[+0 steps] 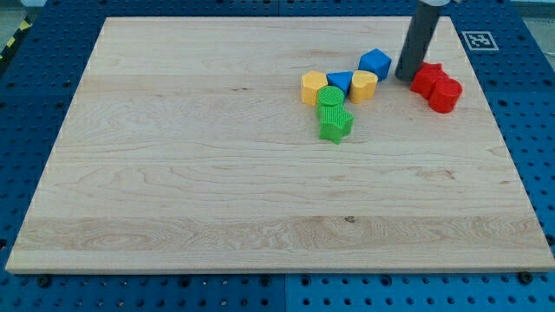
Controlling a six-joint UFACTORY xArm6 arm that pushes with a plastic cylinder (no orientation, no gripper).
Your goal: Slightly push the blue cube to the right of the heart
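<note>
The blue cube (375, 62) sits at the upper right of the wooden board (217, 173), just up and right of the yellow heart (363, 86), nearly touching it. My tip (406, 76) rests on the board a short way right of the blue cube and close to the left of the red blocks. The dark rod rises from it to the view's top.
A blue triangle (340, 82) lies between the heart and a yellow hexagon (314, 87). A green cylinder (329, 98) and a green star-like block (335, 124) sit below them. Two red blocks (427, 79) (445, 94) lie at the right, touching.
</note>
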